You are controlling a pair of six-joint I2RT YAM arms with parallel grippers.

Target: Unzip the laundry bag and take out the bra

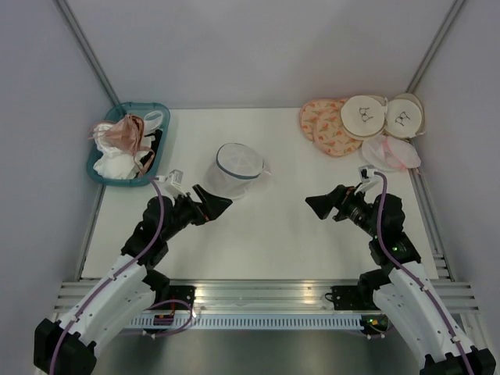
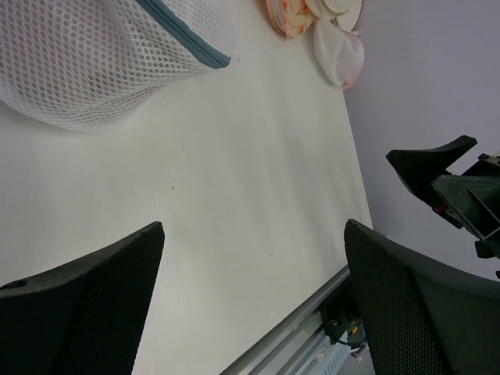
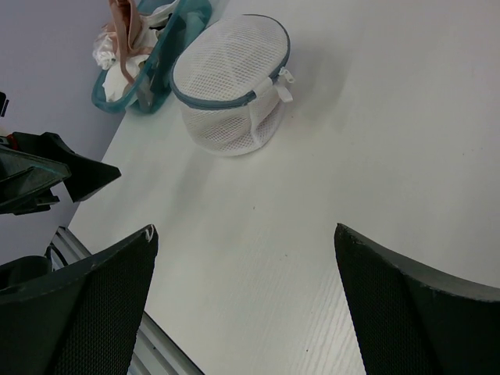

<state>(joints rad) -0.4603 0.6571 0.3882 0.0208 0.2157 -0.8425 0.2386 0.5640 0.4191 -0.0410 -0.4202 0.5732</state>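
The laundry bag (image 1: 234, 169), a squat drum of translucent white mesh with a blue-grey zipped rim, stands mid-surface (image 1: 273, 226), its axis roughly upright and its round lid uppermost. A teal basket (image 1: 160, 148) of garments sits left and the round pouches (image 1: 344, 123) right, both apart from it. The left fingers (image 1: 212, 205), near the bag, and the right fingers (image 1: 322, 205) are spread, empty.

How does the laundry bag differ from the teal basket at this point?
The laundry bag is white see-through mesh; the basket is opaque teal. The laundry bag is a round drum, its blue-grey zip apparently closed; the basket is open-topped, heaped with garments. The laundry bag stands mid-table; the basket sits at the far left corner. Both rest on the white table.
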